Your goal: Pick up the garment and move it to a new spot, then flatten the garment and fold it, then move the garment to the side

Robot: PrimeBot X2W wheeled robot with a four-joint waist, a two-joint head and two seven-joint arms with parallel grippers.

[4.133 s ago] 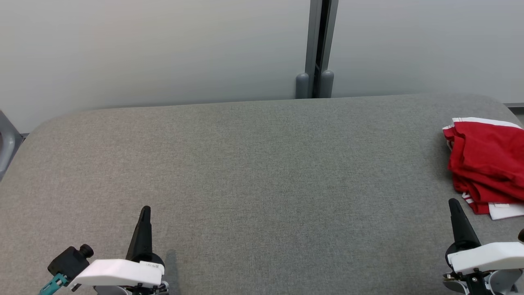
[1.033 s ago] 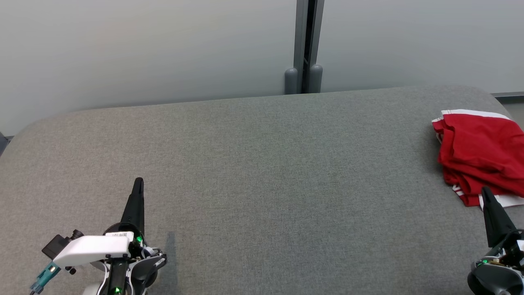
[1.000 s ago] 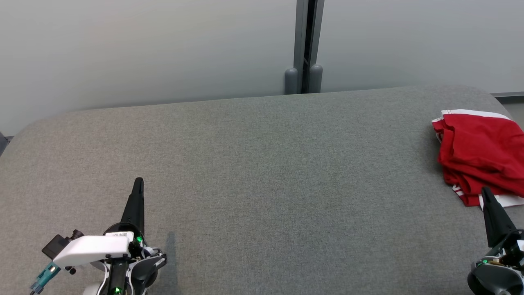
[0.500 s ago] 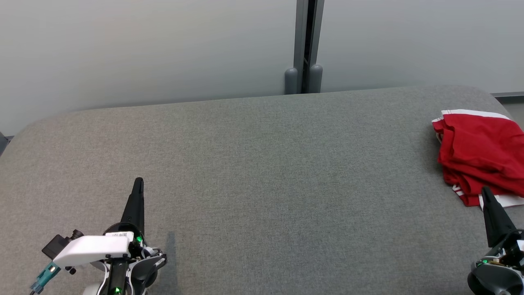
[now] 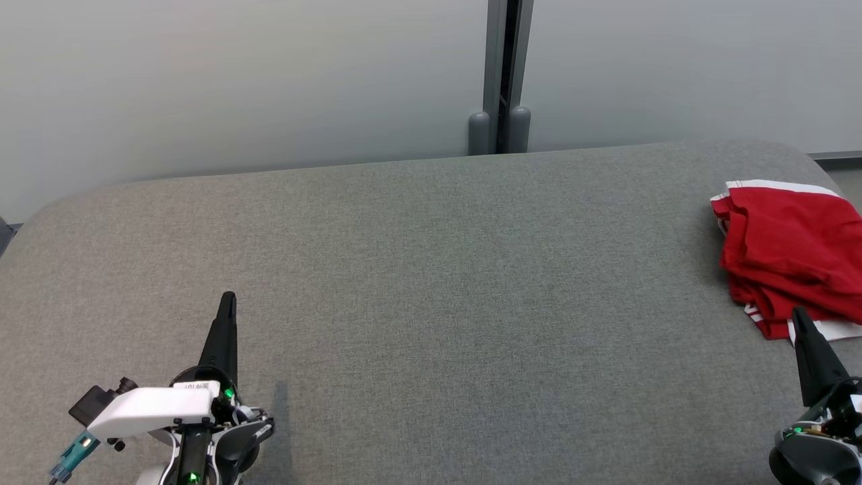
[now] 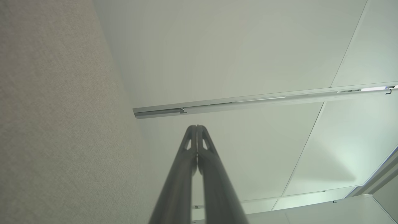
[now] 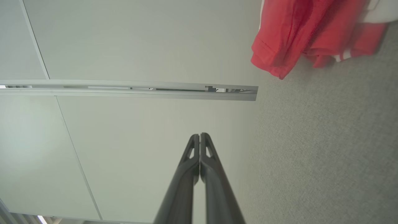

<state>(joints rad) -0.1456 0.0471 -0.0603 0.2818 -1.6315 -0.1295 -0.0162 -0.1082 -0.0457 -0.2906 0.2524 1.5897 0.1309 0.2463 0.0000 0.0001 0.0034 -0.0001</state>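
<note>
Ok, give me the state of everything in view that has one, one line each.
garment: red with white trim, folded in a stack at the right end of the table, not spread flat, not held.
left gripper: shut, holding nothing, over the table's near left.
right gripper: shut, holding nothing, tip in the air near the garment, not touching it.
table: grey fabric top, bearing the garment.
</note>
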